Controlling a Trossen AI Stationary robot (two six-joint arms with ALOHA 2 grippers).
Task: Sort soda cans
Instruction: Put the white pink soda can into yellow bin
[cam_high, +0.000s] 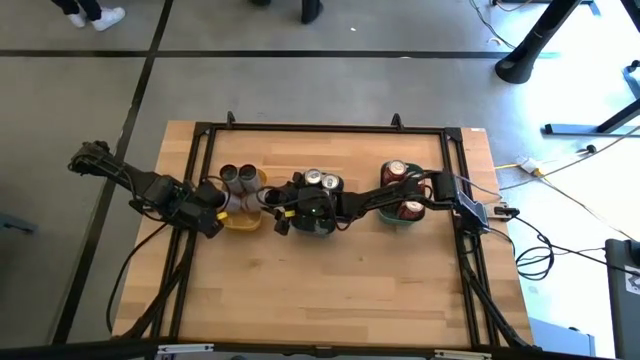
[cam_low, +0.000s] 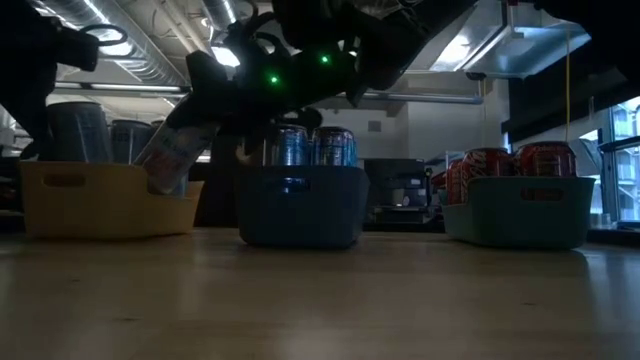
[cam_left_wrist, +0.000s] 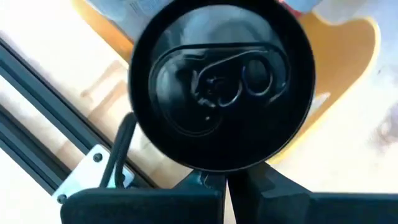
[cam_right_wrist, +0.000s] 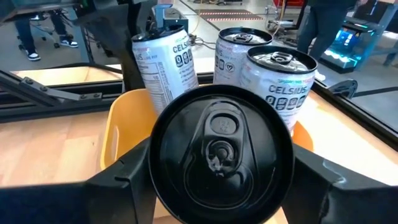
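The right gripper (cam_right_wrist: 221, 180) has its fingers (cam_right_wrist: 127, 177) spread around a dark-topped can (cam_right_wrist: 219, 152), clamped at both sides, over the yellow tray. Beside it, the left gripper (cam_high: 222, 210) is empty by the yellow tray (cam_low: 95, 200), its fingers (cam_left_wrist: 186, 199) nearly together. Three more silver cans (cam_high: 238, 178) stand upright in that tray. Blue-labelled cans (cam_low: 315, 147) sit in the grey-blue tray, red cans (cam_low: 515, 160) in the teal tray (cam_low: 520, 210)
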